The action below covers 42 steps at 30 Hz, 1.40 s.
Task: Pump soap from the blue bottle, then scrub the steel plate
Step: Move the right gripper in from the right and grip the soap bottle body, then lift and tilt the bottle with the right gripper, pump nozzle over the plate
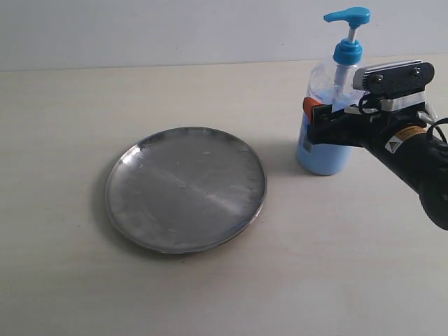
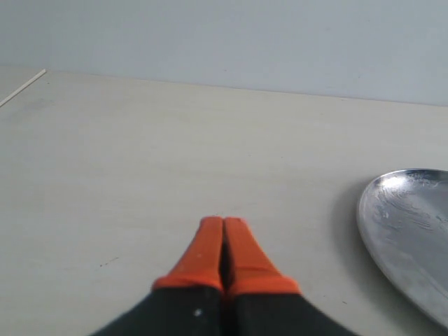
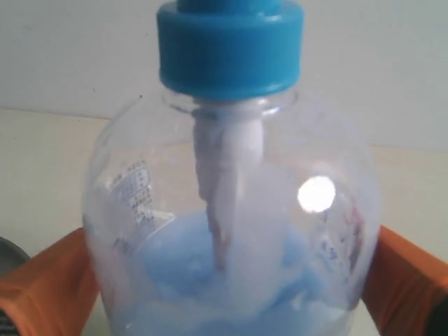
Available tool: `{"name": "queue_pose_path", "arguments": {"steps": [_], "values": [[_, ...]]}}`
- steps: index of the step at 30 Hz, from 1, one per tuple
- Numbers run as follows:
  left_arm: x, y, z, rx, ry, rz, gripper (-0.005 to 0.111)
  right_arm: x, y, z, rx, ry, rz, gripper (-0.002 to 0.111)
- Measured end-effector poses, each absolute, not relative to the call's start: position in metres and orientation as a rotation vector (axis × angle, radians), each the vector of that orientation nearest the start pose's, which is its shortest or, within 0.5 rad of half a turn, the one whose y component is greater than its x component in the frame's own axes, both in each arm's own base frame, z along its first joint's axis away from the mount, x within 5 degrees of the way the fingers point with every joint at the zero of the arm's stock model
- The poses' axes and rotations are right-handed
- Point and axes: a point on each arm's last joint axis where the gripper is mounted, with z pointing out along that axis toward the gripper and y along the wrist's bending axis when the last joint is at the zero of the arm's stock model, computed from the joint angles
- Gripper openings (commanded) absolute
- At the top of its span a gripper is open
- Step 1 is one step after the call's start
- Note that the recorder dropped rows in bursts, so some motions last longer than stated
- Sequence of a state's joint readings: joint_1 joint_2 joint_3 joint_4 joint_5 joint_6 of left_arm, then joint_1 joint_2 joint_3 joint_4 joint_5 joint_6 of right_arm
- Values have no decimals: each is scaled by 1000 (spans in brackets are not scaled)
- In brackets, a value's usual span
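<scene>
The blue bottle (image 1: 323, 143) stands upright at the table's right, its clear body holding pale blue soap (image 1: 318, 159) and its blue pump head (image 1: 348, 15) raised. My right gripper (image 1: 323, 115) is closed around the bottle's body. Up close, one orange finger (image 3: 45, 283) presses each side of the bottle (image 3: 231, 210), with milky soap (image 3: 189, 266) inside. The steel plate (image 1: 185, 189) lies flat left of the bottle, apart from it. My left gripper (image 2: 224, 225) is shut and empty above bare table, with the plate's rim (image 2: 409, 231) off to one side.
The pale tabletop (image 1: 70, 112) runs back to a light wall (image 1: 175, 28). A table edge (image 2: 21, 87) shows in the left wrist view. The left arm is outside the exterior view.
</scene>
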<state>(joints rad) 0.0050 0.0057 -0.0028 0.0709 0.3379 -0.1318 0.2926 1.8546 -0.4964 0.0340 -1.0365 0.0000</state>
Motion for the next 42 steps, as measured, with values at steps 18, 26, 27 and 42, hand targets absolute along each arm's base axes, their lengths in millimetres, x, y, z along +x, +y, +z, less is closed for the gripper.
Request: {"name": "queue_pose_path", "arguments": {"steps": [18, 26, 27, 42], "values": [[54, 2, 183, -80, 1822, -21, 0, 307, 89, 119, -198, 1799, 205, 50], [54, 2, 183, -80, 1822, -21, 0, 307, 89, 119, -198, 1799, 205, 0], [54, 2, 183, -80, 1822, -21, 0, 307, 89, 119, -198, 1799, 205, 0], [54, 2, 183, -80, 1822, -21, 0, 297, 88, 156, -256, 1850, 177, 0]]}}
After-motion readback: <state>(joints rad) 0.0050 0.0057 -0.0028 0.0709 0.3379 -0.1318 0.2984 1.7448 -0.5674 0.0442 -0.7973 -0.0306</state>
